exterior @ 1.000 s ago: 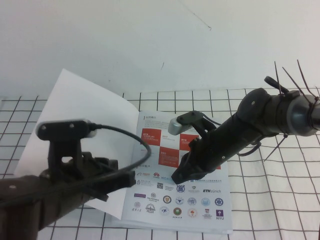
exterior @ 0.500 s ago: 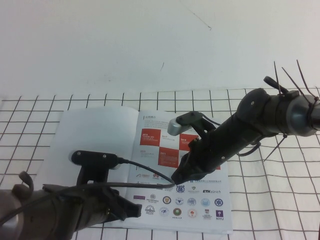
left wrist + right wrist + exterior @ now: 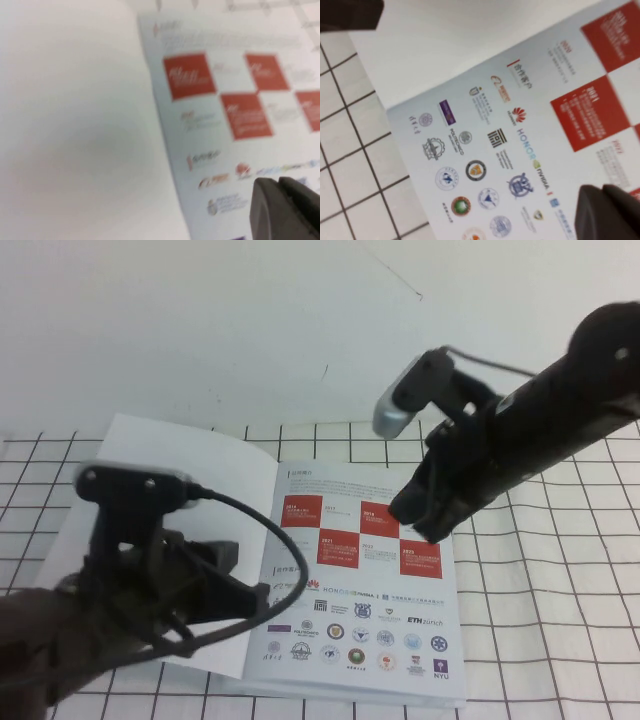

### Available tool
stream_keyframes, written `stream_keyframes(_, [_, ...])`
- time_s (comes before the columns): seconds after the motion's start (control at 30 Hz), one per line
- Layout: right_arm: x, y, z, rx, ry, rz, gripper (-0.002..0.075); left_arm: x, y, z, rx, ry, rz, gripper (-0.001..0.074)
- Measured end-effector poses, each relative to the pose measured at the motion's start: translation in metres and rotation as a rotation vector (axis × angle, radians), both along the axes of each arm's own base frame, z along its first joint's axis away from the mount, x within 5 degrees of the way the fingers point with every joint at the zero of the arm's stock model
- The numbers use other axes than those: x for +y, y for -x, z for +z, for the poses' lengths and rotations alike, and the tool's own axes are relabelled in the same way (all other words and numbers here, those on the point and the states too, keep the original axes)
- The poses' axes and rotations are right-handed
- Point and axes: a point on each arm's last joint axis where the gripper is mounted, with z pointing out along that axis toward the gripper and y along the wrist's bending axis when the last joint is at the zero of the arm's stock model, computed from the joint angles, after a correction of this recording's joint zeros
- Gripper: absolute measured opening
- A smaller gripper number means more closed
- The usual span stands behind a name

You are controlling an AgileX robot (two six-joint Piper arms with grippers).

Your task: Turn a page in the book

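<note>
The book (image 3: pixel 360 610) lies open on the grid table. Its red-squares-and-logos side is on the right. The page (image 3: pixel 200 465), plain white side up, lies to the left, its far corner a little raised. My left gripper (image 3: pixel 255 598) is shut and empty, well above the white leaf near the spine. My right gripper (image 3: pixel 415 518) is shut and empty, held above the red squares. The left wrist view shows the white leaf (image 3: pixel 75 125), the red squares (image 3: pixel 235 100) and the gripper (image 3: pixel 278 186). The right wrist view shows the logos (image 3: pixel 495 150), the white leaf (image 3: pixel 470 35) and the gripper (image 3: pixel 602 192).
The white table with a black grid (image 3: pixel 540 620) runs to a plain white wall (image 3: pixel 250 330) at the back. The left arm's camera and cable (image 3: pixel 135 485) hang over the white leaf. Bare grid shows to the right of the book and in the right wrist view (image 3: pixel 345 125).
The right arm has lifted off the logos page and moved up and right. The left arm is still over the white leaf, which now shows its far corner slightly up.
</note>
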Motion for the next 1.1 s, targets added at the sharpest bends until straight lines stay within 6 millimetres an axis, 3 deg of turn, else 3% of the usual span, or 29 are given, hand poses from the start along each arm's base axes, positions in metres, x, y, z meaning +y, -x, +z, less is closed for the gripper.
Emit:
stream_keyframes(0.13, [-0.023,0.029,0.053,-0.112,0.071,0.013,-0.0001,0.013,0.025,0.046,-0.193,0.072,-0.070,-0.0003])
stream_keyframes(0.33, [-0.070,0.075,0.099,-0.144,0.305,-0.101,-0.0001,0.037,0.064,0.094,-0.387,0.234,-0.078,-0.0003])
stream_keyframes(0.5, [-0.107,0.103,0.128,-0.216,0.462,-0.281,-0.0001,0.037,0.089,0.111,-0.434,0.380,-0.213,-0.0003])
stream_keyframes(0.7, [-0.133,0.145,0.161,-0.316,0.396,-0.423,-0.0001,0.017,0.113,0.107,-0.282,0.480,-0.524,-0.0003])
stream_keyframes(0.87, [-0.151,0.182,0.154,-0.305,0.321,-0.536,-0.0001,0.018,0.121,0.081,-0.110,0.234,-0.616,-0.0003])
stream_keyframes(1.1, [-0.179,0.239,0.099,-0.315,0.235,-0.650,-0.0001,0.054,0.123,0.065,-0.062,-0.114,-0.405,-0.0002])
